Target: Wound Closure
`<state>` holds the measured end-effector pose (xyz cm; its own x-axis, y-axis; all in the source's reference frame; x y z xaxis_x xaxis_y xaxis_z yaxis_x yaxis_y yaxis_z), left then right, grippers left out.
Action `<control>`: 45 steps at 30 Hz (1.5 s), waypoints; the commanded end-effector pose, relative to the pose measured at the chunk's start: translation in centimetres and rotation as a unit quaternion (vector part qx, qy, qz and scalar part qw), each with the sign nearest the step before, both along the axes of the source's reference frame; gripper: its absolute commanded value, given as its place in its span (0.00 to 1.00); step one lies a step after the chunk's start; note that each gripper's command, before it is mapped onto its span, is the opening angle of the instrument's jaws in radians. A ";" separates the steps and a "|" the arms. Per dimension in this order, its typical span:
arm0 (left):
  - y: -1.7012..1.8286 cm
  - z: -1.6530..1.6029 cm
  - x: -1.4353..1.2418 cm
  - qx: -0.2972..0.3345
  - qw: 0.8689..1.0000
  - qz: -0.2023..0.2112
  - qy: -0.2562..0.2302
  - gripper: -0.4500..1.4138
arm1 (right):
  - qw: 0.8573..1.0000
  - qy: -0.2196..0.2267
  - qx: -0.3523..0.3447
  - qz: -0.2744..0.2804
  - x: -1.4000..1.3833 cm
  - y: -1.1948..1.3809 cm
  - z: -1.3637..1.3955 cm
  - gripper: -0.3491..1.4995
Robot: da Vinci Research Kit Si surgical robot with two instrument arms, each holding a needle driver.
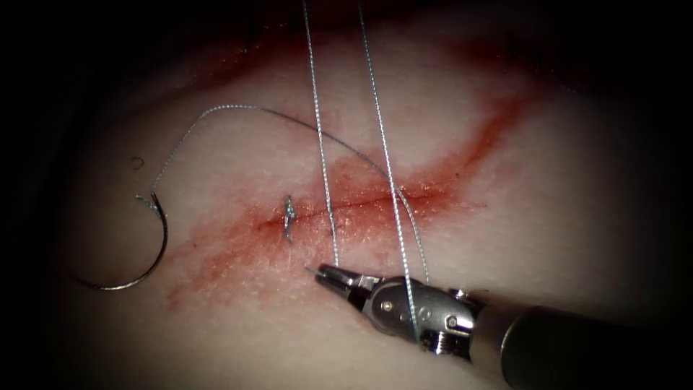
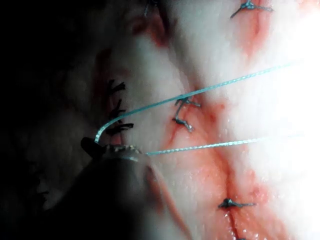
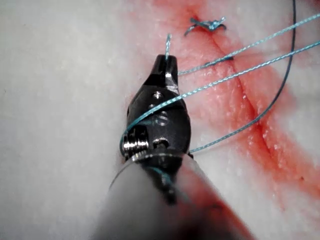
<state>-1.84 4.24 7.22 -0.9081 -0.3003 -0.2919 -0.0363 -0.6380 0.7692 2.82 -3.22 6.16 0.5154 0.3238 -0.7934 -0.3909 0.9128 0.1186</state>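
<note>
The fingers of the right arm's tool are seen pressed together on a short end of the thread, a small stub of which sticks out past their tip; the same clamped hold is shown in the right wrist view, where the stub rises from the closed tip. From the tip, one strand is led straight up and out of the endoscope view, and a second strand is laid over the tool's wrist and carried up beside the first. The tool is placed just below the cut, over the tissue, with its shaft entering from the right. A finished stitch is seen across the cut toward its left end, and red fluid is spread along the cut. A further length of thread is arched from the cut's right part over to the left, where it is joined to the needle. The needle is left lying flat on the tissue, well to the left of the cut, held by neither tool and not in the tissue. In the left wrist view, the left arm's tool is seen as a dark shape with thread bending at its tip; whether its fingers are closed cannot be told. Several older stitches are visible there.
</note>
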 end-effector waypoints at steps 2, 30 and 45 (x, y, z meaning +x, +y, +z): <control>0.03 0.06 -0.07 -0.001 1.000 -0.002 0.002 0.00 | 1.000 -0.003 0.005 -0.009 0.07 -0.17 0.08 0.00; -1.52 -0.64 -0.20 0.168 0.917 0.139 -0.334 0.00 | 0.988 0.062 -0.119 -0.073 -0.18 0.50 -0.10 0.95; -3.24 -1.73 0.00 0.262 0.808 0.293 -0.439 0.00 | 0.973 0.162 -0.036 -0.157 -0.23 0.75 -0.26 0.68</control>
